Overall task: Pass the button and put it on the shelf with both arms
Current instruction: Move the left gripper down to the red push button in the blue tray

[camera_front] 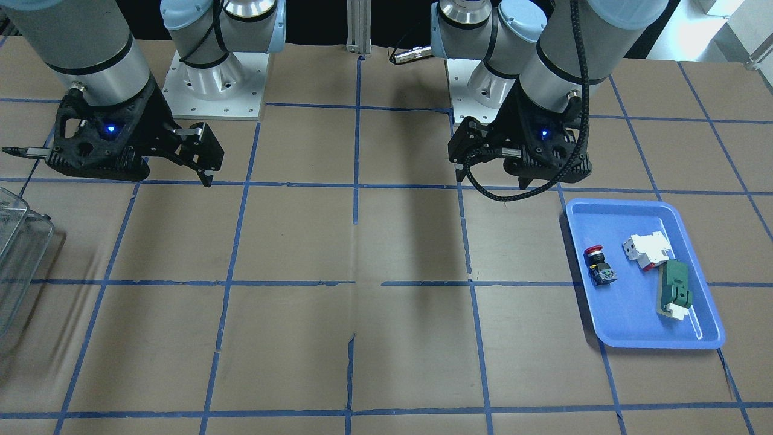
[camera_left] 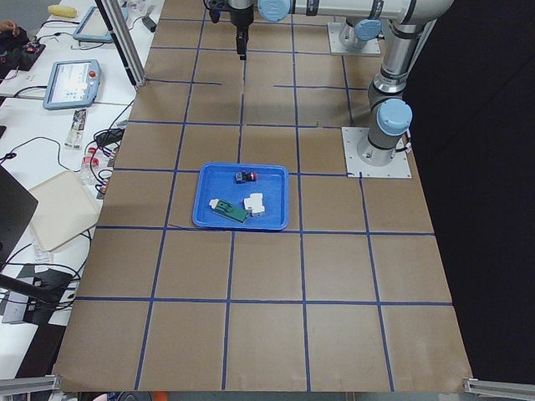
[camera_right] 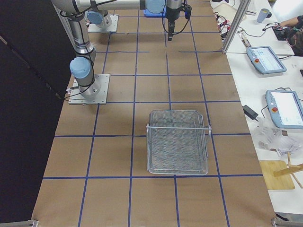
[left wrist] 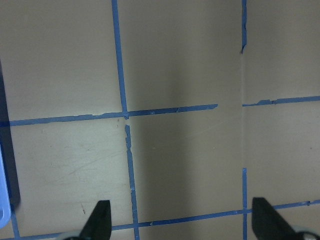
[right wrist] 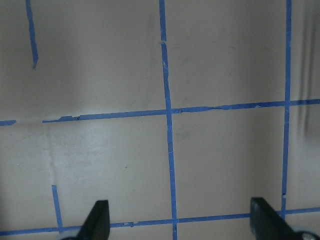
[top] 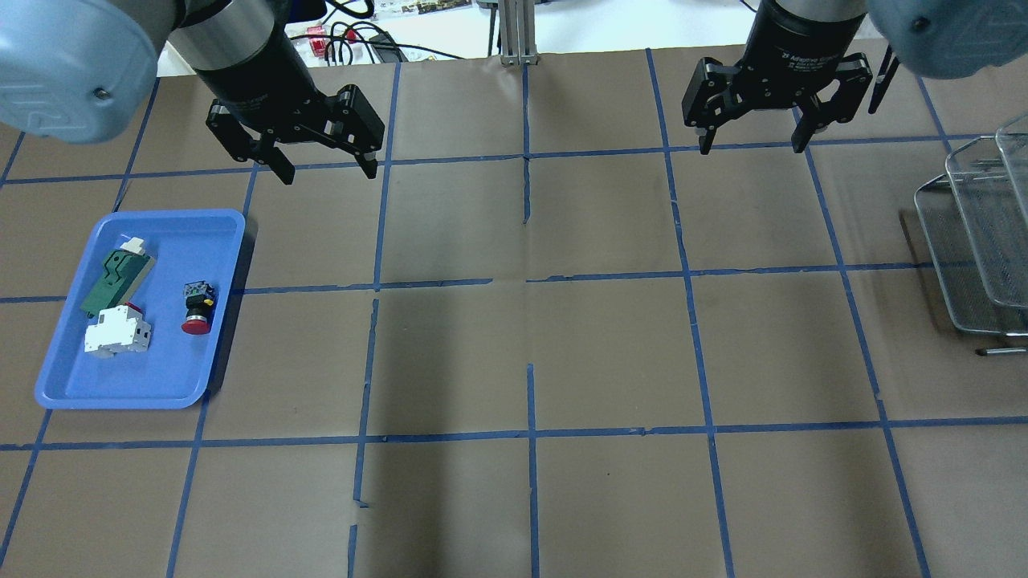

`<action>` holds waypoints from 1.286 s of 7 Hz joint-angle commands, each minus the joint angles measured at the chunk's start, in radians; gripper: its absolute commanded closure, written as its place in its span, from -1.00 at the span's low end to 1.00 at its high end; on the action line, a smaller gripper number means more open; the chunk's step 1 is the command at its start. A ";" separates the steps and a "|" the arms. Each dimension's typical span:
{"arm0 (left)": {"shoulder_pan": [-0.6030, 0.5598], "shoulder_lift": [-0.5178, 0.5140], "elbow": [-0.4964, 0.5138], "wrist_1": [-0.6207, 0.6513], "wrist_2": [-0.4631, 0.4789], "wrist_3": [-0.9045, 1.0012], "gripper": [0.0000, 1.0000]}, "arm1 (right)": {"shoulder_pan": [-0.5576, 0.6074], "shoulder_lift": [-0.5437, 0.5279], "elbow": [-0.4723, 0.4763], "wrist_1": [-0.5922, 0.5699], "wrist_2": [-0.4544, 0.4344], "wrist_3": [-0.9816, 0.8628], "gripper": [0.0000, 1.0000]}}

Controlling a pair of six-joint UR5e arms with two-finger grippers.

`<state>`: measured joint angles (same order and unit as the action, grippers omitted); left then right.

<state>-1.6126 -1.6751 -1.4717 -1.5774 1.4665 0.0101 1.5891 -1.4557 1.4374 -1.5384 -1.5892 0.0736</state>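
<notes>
The button point(top: 196, 307), with a red cap and black body, lies on its side in the blue tray point(top: 120, 397) at the table's left; it also shows in the front view point(camera_front: 598, 264) and the left side view point(camera_left: 244, 176). My left gripper point(top: 329, 172) is open and empty, hanging above the table behind and to the right of the tray. Its wrist view shows its two fingertips point(left wrist: 100, 220) wide apart over bare table. My right gripper point(top: 752, 148) is open and empty at the far right back; its fingertips point(right wrist: 97, 220) are also wide apart.
The tray also holds a white-and-red block point(top: 118, 335) and a green-and-white rectangular part point(top: 116, 273). A wire mesh shelf rack point(top: 964, 241) stands at the table's right edge, seen too in the right side view point(camera_right: 177, 142). Blue tape lines grid the brown table.
</notes>
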 commanded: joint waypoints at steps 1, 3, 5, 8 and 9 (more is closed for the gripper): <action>0.002 0.002 -0.004 -0.006 0.000 0.005 -1.00 | 0.000 0.001 0.000 0.000 0.000 0.000 -1.00; 0.064 0.008 -0.051 -0.015 0.001 0.017 -1.00 | 0.000 0.001 0.000 0.000 0.002 0.000 -1.00; 0.291 -0.020 -0.180 0.019 -0.005 0.254 -1.00 | 0.000 0.003 0.000 0.000 0.002 0.000 -1.00; 0.523 -0.092 -0.503 0.548 -0.005 0.509 -1.00 | 0.000 0.006 0.000 0.000 0.000 0.000 -1.00; 0.586 -0.107 -0.591 0.691 -0.005 0.577 -1.00 | 0.000 0.005 0.000 0.000 0.000 0.000 -1.00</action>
<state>-1.1095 -1.7596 -1.9406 -1.0858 1.4622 0.4924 1.5892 -1.4511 1.4373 -1.5386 -1.5888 0.0737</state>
